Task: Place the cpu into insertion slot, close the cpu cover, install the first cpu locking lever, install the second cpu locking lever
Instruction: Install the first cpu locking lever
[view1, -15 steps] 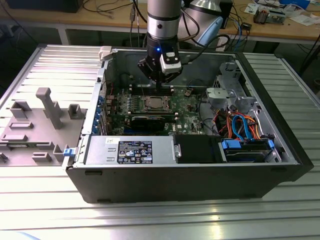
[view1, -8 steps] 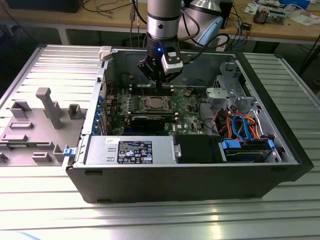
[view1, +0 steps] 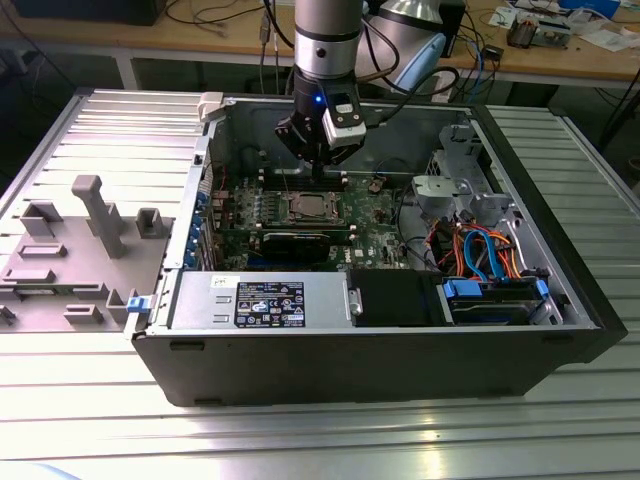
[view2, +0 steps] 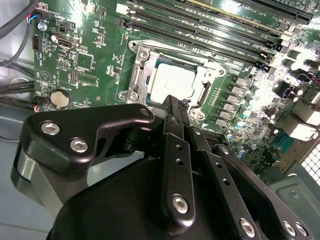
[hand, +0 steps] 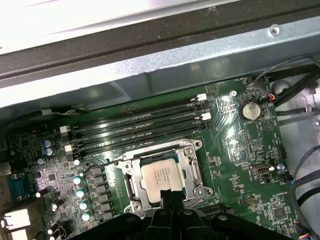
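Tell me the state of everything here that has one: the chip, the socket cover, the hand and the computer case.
cpu: seated in the insertion slot, metal top up.
cpu cover: down flat, framing the chip.
hand: shut, tips by the cover's edge.
computer case: lying on its side, open on top.

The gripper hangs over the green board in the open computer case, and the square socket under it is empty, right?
No, the socket is not empty: a silver chip lies in it, as the first wrist view shows. The rest stands: the gripper hangs over the green board in the open computer case.
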